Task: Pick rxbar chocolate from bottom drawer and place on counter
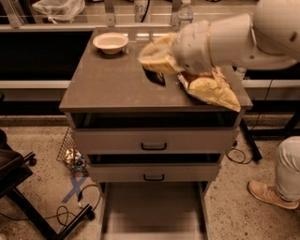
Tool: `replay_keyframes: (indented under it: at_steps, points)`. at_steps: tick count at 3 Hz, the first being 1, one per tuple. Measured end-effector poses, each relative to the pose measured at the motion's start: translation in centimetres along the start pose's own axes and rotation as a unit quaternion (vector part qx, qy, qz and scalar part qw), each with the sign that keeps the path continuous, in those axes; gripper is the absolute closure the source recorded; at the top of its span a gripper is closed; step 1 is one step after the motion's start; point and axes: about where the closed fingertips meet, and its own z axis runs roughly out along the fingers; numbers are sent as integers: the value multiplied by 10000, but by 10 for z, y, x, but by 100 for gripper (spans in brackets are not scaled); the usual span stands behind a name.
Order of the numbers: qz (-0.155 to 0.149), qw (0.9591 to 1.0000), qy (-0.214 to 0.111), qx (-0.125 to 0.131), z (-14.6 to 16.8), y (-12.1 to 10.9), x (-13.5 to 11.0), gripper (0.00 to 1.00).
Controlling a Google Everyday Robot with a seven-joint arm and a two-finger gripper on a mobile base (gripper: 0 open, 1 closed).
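Observation:
My gripper (157, 63) is over the middle of the counter (108, 82), reaching in from the right on a big white arm. It is shut on the rxbar chocolate (155, 77), a small dark bar that hangs tilted from its tip well above the counter top. The bottom drawer (152, 211) is pulled out below the cabinet, and its plain floor shows nothing on it. The two upper drawers with dark handles are slightly ajar.
A brown-and-yellow chip bag (213, 89) lies on the counter's right side, partly under the arm. A white bowl (110, 42) sits at the back left and a water bottle (185, 11) behind. A person's leg and shoe (274, 190) are at right, a black chair base (18, 183) at left.

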Motion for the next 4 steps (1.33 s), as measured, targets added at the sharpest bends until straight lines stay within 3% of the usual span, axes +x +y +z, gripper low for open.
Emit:
replay_keyframes:
  at_steps: [1, 2, 3, 4]
  points:
    - [-443, 9984, -326, -107, 45, -43, -26, 100]
    - [-705, 9934, -776, -460, 114, -76, -8, 100]
    - [-648, 9923, -982, -376, 130, -96, -3, 82]
    - [-673, 9922, -983, -377, 128, -95, -8, 59]
